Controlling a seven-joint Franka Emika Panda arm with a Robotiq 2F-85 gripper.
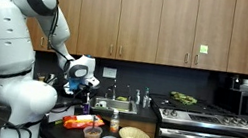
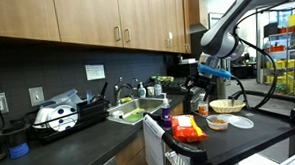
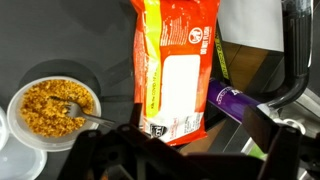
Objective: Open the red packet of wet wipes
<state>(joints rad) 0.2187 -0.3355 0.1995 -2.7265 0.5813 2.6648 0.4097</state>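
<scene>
**Packet not yet opened**

The red packet of wet wipes (image 3: 178,60) lay flat on the dark counter (image 3: 70,40) beside a food bowl (image 3: 52,108) — its white flap (image 3: 180,92) seemingly shut. The gripper (image 3: 190,152) hung above it, jaws spread and empty — grasping and peeling were all left to do.

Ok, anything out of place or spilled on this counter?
Nothing spilled or damaged. The red packet of wet wipes lies flat but askew on the counter, its lower corner seemingly touching a purple item. The crumbly food is all inside its bowl.
</scene>
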